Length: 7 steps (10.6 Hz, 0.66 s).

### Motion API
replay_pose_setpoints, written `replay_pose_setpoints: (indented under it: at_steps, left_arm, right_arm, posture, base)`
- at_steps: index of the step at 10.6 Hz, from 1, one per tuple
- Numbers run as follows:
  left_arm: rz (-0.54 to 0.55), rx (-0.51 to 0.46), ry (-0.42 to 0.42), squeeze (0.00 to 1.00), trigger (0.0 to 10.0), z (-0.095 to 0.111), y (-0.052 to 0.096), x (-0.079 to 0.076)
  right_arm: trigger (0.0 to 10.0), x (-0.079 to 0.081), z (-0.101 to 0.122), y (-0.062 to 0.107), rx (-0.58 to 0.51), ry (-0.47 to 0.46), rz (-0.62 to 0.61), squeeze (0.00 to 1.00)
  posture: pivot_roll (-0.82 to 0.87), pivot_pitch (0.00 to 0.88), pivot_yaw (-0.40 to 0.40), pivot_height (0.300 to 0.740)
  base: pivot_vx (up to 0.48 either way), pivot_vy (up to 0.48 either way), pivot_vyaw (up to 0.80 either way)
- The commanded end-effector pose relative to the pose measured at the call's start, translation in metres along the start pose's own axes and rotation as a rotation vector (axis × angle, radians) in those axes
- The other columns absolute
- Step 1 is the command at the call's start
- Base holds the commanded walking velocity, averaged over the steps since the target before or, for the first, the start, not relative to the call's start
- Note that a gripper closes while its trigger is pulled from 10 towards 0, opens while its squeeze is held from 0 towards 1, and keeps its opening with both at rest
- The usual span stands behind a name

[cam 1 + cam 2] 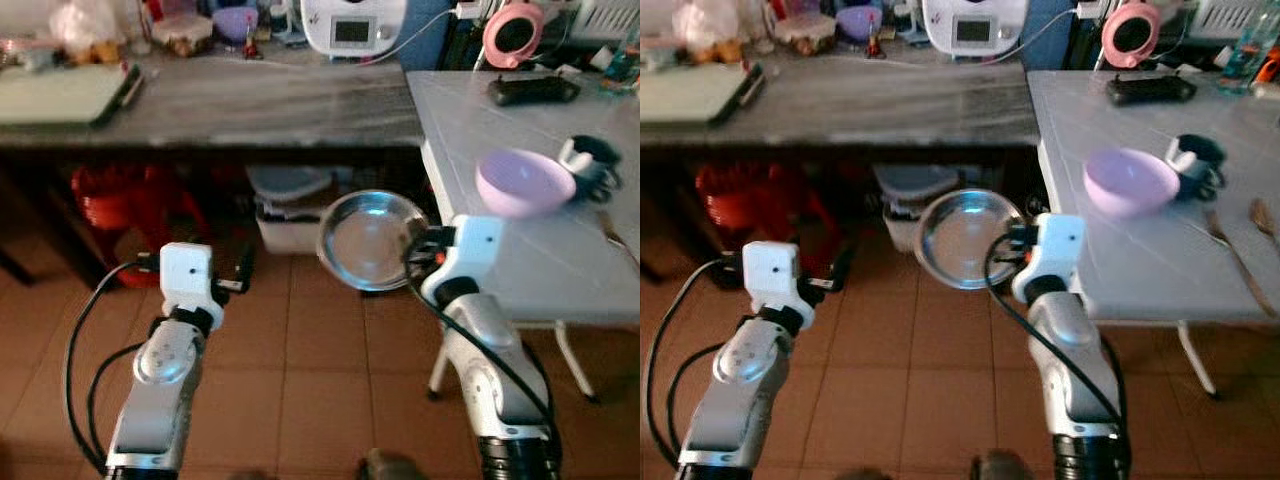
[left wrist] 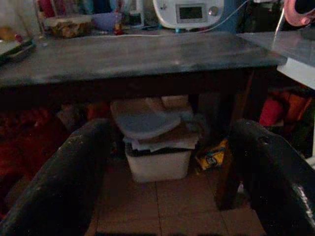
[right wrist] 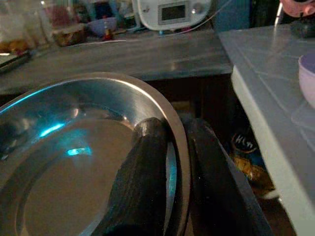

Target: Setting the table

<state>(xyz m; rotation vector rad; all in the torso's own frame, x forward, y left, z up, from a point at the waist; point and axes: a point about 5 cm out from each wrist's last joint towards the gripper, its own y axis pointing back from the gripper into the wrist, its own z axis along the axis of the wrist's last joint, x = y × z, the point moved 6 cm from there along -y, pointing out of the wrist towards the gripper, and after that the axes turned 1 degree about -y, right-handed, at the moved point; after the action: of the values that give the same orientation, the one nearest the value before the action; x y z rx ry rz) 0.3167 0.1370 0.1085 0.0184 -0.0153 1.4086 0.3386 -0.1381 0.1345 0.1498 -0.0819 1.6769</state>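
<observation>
Above the terracotta tiled floor (image 1: 300, 380), in front of the white tabletop (image 1: 520, 240): right arm raised with forearm angled up and inward, right pincer (image 3: 170, 162) clamped on the rim of the round shiny steel plate (image 1: 370, 240), one black finger (image 3: 140, 182) lying inside the dish, the other outside against the rim. Plate held in the air, tilted up to face the camera, just beside the near left corner of the white tabletop and not touching it.

To the left, at much the same height: left arm likewise raised with forearm angled upward, left pincer (image 2: 167, 172) spread wide and holding nothing, its two black fingers (image 2: 64, 182) well apart, pointed toward the shaded space under the dark stone tabletop (image 1: 250, 100).

On the white tabletop: lilac plastic bowl (image 1: 525, 182) standing upright near the left edge, dark cup with a white inside (image 1: 590, 160) just beside it on the far right, black remote-like device (image 1: 533, 90) further back. At the right edge in the right eye view, what looks like cutlery (image 1: 1230, 245), too blurred to name.

On the dark stone tabletop: pale green tray (image 1: 60, 92) at the left end, white kitchen appliance with a small screen (image 1: 352, 25) at the back.

Beneath it: white storage box with a loose grey lid (image 2: 155, 142), red basket-like object (image 1: 125, 205) to its left.
</observation>
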Motion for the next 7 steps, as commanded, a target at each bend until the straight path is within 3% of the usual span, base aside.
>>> replay_pose_setpoints:
  at_steps: [1,4,7]
  left_arm:
    - [-0.007,0.006,0.0,0.0,10.0,-0.0025,-0.0004,-0.0027]
    - [-0.003,0.003,-0.008,0.0,10.0,-0.003,-0.0026,-0.0024]
    - [-0.011,-0.012,-0.042,0.0,10.0,-0.0005,-0.0043,-0.003]
  right_arm:
    - [10.0,-0.0059,0.0025,-0.0006,-0.01,0.016,-0.011,0.0]
    - [10.0,-0.0052,0.0032,-0.0013,-0.017,0.03,-0.003,0.0]
    - [10.0,-0.0067,0.0037,-0.0015,-0.02,0.039,-0.007,0.0]
  posture:
    - [-0.04,0.028,0.039,0.74]
    - [-0.05,0.023,0.04,0.74]
    - [-0.05,0.021,0.042,0.74]
  base:
    - [0.465,0.0,0.0]
    - [0.439,0.0,0.0]
    - [0.401,0.261,0.0]
